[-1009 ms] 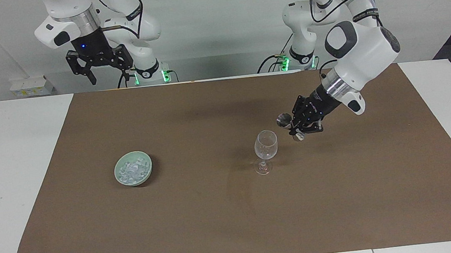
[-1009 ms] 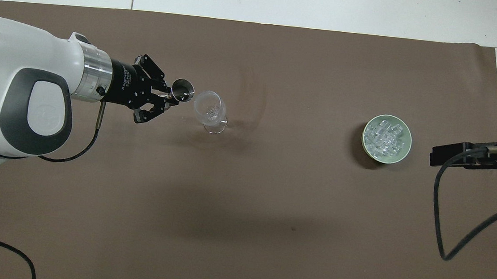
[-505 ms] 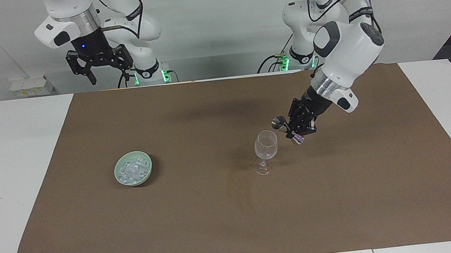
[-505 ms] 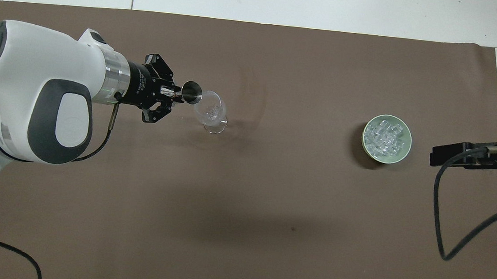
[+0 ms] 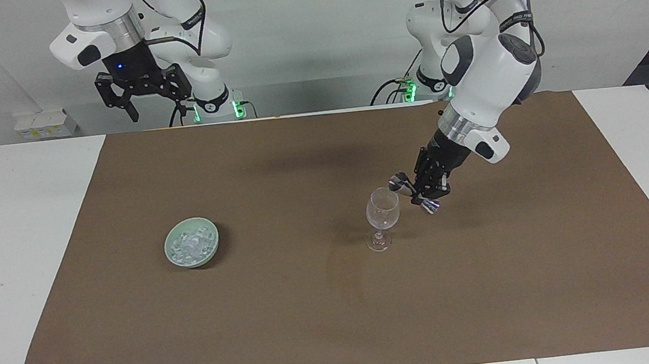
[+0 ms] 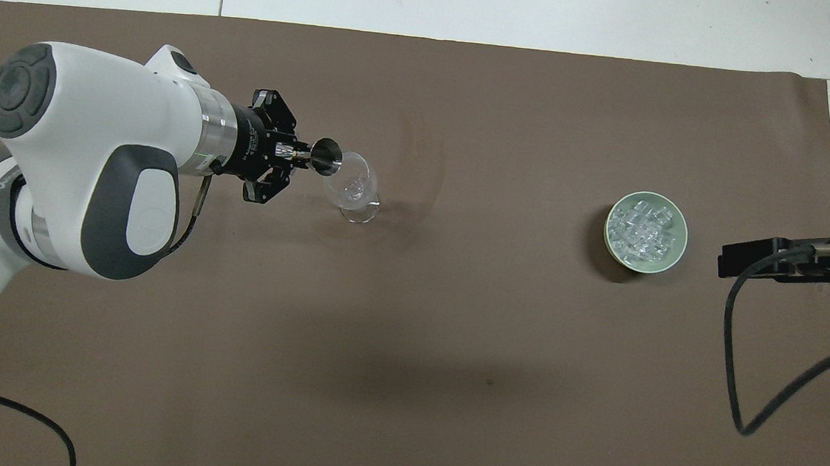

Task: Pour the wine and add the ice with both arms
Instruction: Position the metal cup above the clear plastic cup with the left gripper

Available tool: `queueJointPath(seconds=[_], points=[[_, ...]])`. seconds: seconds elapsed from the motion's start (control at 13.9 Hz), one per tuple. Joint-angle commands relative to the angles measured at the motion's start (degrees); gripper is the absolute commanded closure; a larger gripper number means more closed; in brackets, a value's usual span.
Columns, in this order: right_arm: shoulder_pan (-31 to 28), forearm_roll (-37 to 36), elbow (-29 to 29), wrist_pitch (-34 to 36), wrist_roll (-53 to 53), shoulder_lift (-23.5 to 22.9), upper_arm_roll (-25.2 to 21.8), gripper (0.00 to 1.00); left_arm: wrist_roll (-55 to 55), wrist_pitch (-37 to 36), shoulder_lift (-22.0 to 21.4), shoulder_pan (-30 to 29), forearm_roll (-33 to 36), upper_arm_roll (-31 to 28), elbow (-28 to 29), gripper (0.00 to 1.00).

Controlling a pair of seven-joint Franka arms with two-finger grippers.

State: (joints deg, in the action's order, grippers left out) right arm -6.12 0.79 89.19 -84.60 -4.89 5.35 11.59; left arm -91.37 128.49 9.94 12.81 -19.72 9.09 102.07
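Note:
A clear stemmed wine glass (image 5: 382, 212) (image 6: 351, 183) stands upright on the brown mat, toward the left arm's end of the table. My left gripper (image 5: 420, 193) (image 6: 293, 157) is shut on a small steel jigger (image 5: 402, 183) (image 6: 326, 157), held tipped with its mouth at the glass's rim. I cannot make out any wine in the jigger or the glass. The ice (image 5: 189, 244) (image 6: 642, 229) lies heaped in a pale green bowl (image 5: 195, 261) (image 6: 682, 239) toward the right arm's end. My right gripper (image 5: 153, 103) (image 6: 753, 260) waits open, raised at the robots' edge of the table.
The brown mat (image 5: 338, 313) (image 6: 450, 354) covers most of the white table (image 5: 18, 250). A black cable (image 6: 732, 347) hangs from the right arm over the mat's edge.
The left arm's wrist has turned and swung in, bringing the jigger from beside the glass to its rim and tipping it further. The right arm has not moved.

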Motion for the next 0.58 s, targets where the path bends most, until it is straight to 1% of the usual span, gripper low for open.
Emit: queueJointPath(seconds=[0.0,0.22,0.43,0.5], points=[[-1.2,1.1,0.2,0.0,1.2,0.3,0.5,0.0,-0.5,2.4,0.3,2.2,2.1,-0.7,0.1,1.0],[-1.2,1.1,0.2,0.0,1.2,0.3,0.5,0.0,0.0,2.4,0.3,2.6,4.5,-0.7,0.3,1.0],[-1.2,1.1,0.2,0.0,1.2,0.3,0.5,0.0,3.1,2.3,0.3,2.7,5.6,-0.7,0.4,1.0],[-1.3,1.1,0.2,0.0,1.2,0.3,0.5,0.0,3.3,2.4,0.3,2.7,7.2,-0.7,0.4,1.0]])
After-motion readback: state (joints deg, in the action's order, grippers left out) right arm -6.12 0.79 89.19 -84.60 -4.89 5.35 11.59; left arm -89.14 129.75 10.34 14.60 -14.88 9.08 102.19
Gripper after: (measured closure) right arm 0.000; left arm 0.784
